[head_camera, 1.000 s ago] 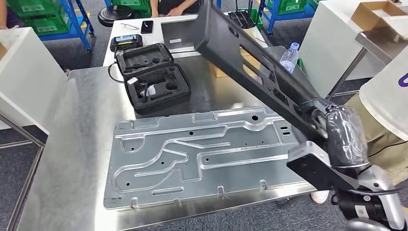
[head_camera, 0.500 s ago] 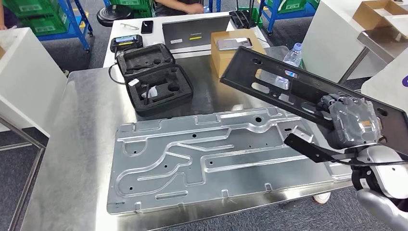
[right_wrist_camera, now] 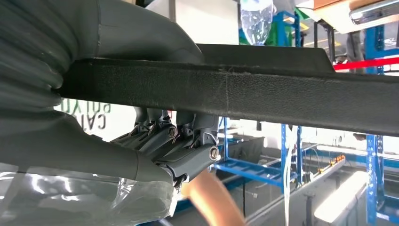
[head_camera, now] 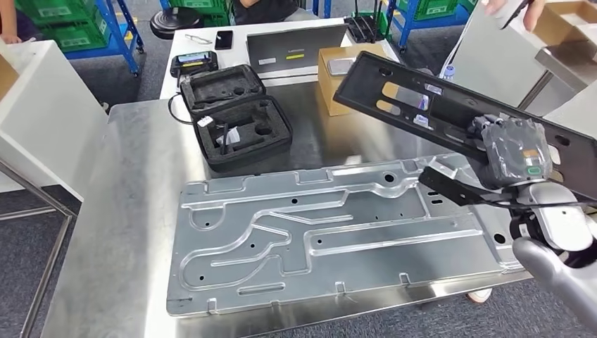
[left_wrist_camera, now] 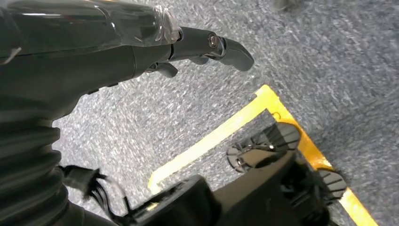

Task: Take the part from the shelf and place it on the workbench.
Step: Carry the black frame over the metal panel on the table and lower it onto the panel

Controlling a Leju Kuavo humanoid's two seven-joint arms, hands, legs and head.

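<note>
A large stamped metal plate (head_camera: pixel 331 239) lies flat along the near edge of the steel desk (head_camera: pixel 120 211), and an open black foam-lined case (head_camera: pixel 236 116) sits toward its far edge. Beyond that edge a white table (head_camera: pixel 204 60) carries a grey laptop (head_camera: pixel 296 48) and a phone.

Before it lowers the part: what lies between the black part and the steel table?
In the head view, the stamped metal plate lies under the black part.
</note>
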